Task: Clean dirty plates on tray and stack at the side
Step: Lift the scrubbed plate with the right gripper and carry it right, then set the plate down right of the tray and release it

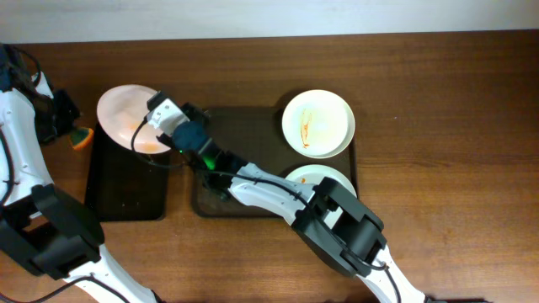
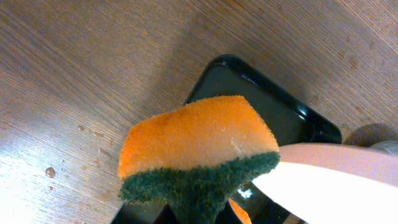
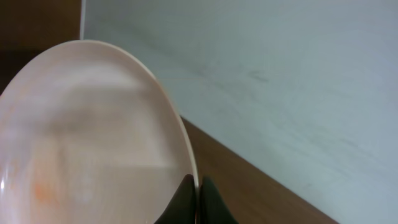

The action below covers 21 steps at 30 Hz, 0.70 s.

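While the plate (image 1: 125, 111) is pinched by its rim in the right gripper (image 3: 198, 198), tilted over the small black tray (image 1: 126, 192) beside the brown tray (image 1: 253, 135), it could be levered loose if the sponge (image 2: 199, 146), clamped in the left gripper (image 1: 69, 126), is pressed hard.
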### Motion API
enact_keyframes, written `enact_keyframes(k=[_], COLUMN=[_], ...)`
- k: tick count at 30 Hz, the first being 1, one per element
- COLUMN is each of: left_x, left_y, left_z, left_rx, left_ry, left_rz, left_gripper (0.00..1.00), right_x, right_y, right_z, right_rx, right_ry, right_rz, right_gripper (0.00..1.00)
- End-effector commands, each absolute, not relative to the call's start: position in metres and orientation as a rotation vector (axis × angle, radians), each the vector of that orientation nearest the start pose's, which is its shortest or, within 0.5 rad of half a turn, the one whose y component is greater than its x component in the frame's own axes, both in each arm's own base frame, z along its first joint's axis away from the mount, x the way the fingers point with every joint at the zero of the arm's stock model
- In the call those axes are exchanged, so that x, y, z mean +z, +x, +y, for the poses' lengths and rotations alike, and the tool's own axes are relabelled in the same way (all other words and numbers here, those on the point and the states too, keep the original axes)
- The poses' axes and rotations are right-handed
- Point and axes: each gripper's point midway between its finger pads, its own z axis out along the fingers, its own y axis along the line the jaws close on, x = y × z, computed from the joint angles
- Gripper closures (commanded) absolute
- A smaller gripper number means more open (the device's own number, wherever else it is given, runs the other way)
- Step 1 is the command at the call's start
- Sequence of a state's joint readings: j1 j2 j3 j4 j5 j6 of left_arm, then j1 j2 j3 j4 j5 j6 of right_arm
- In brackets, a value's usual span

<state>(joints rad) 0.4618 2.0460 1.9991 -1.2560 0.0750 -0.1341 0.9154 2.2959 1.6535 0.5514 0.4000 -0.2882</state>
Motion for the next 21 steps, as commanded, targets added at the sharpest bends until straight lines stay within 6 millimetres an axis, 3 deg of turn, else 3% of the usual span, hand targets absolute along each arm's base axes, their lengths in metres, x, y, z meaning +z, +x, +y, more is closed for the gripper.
enact_keyframes(k=[1,3,6,7,9,12,14,15,17,21], left_x=[0.169,0.169,0.169,0.169,0.169,0.17,0.17,0.169,0.169,0.169], left_y=[0.414,0.415,0.416,0.416,0.418,0.433,0.446,0.449,0.457,0.461], left_z=[0.194,0.193,0.194,0.193,0.188,0.158,0.121,0.105,0.068,0.002], left_rx=[-0.047,-0.052,-0.051,-0.051,-0.063,-0.075,-0.093,-0.102,-0.119,-0.141], left_ry=[-0.804,-0.803,-0.802,-0.802,-0.833,-0.733,-0.616,-0.567,-0.453,-0.251], left_rz=[2.718,2.717,2.713,2.714,2.705,2.727,2.752,2.765,2.789,2.821], left_gripper=[1.0,1.0,1.0,1.0,1.0,1.0,1.0,1.0,1.0,1.0], right_x=[0.205,0.217,0.244,0.246,0.235,0.21,0.2,0.198,0.196,0.188], right_y=[0.48,0.504,0.52,0.524,0.53,0.509,0.467,0.452,0.428,0.412], right_z=[0.454,0.42,0.389,0.377,0.334,0.282,0.25,0.24,0.2,0.077], right_rx=[0.081,0.012,0.024,-0.007,-0.064,-0.056,0.007,0.066,0.213,0.272], right_ry=[-0.572,-0.483,-0.386,-0.386,-0.251,-0.096,-0.158,-0.172,-0.147,0.218], right_rz=[1.517,1.53,1.531,1.564,1.721,2.001,2.266,2.353,2.535,2.734], right_gripper=[0.96,0.96,0.96,0.96,0.96,0.96,0.96,0.96,0.96,0.96])
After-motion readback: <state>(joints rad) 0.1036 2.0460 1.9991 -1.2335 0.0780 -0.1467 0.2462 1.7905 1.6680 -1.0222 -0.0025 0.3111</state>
